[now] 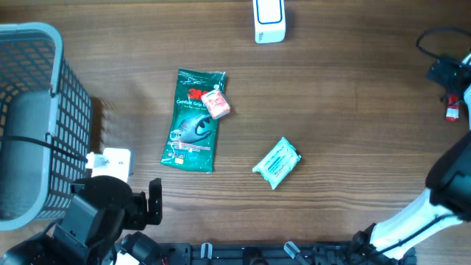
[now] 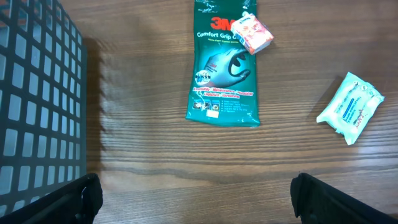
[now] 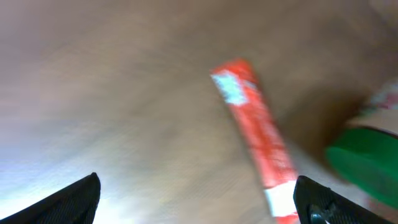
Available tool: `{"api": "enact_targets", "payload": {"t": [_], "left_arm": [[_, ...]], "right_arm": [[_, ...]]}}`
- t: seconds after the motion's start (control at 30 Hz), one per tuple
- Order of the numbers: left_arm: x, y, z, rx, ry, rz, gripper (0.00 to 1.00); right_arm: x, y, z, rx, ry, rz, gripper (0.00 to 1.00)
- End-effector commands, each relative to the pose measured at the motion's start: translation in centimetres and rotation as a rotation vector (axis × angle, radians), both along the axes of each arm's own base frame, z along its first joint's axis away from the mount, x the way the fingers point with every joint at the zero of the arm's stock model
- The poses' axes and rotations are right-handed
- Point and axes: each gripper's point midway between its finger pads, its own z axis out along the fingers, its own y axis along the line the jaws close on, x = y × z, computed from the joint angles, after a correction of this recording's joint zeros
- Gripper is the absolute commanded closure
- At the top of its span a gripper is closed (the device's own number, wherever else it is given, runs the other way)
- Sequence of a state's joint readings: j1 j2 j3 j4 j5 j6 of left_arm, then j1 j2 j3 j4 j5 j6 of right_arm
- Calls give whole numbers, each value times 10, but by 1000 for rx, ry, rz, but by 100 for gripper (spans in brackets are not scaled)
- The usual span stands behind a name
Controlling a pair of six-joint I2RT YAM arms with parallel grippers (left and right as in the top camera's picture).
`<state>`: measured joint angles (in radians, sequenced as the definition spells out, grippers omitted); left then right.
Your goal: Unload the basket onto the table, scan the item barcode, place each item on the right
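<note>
So, the left pincer (image 2: 199, 199) is being held wide open, one black finger showing at each bottom corner of its wrist view, and nothing is being gripped. Bare wooden table (image 2: 155, 168) is lying right under it. Straight ahead, a green 3M glove pack (image 2: 222, 81) is lying flat. A small red-and-white box (image 2: 252, 33) is sitting on the pack's far right corner, tilted. Ahead and off to the right, well apart from the glove pack, a pale teal wipes pack (image 2: 350, 107) is lying at a slant. Hard against the pincer's left side, the grey mesh basket (image 2: 37, 112) is standing. Way beyond all that, at the far table edge, a white device (image 1: 268, 20) is being seen from overhead.

The right pincer (image 3: 199, 202) is also being held wide open, though its view is pretty blurry. Just ahead of it, closer to the right-hand finger, a long red packet (image 3: 255, 143) is lying slanted on the wood, its near end reaching down beside that finger; touching or not can't be told. Further right, something green (image 3: 367, 165) is showing, too smeared to be named.
</note>
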<state>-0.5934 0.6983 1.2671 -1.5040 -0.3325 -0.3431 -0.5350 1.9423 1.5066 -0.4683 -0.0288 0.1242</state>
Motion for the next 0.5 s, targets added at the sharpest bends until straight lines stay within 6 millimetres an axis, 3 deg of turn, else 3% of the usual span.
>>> {"api": "enact_targets", "payload": {"t": [0.0, 0.17, 0.27, 0.3, 0.37, 0.47], "left_arm": [[0, 2, 2, -6, -12, 16, 0], [0, 2, 2, -6, -12, 16, 0], [0, 2, 2, -6, -12, 16, 0], [0, 2, 2, -6, -12, 16, 0], [0, 2, 2, -6, -12, 16, 0], [0, 2, 2, -6, -13, 16, 0]], "right_arm": [[15, 64, 112, 209, -325, 57, 0], [-13, 149, 211, 222, -473, 205, 0], [-44, 200, 253, 213, -529, 305, 0], [-65, 218, 269, 231, -550, 295, 0], [-96, 242, 276, 286, -535, 299, 0], [-150, 275, 256, 363, -393, 330, 0]]}}
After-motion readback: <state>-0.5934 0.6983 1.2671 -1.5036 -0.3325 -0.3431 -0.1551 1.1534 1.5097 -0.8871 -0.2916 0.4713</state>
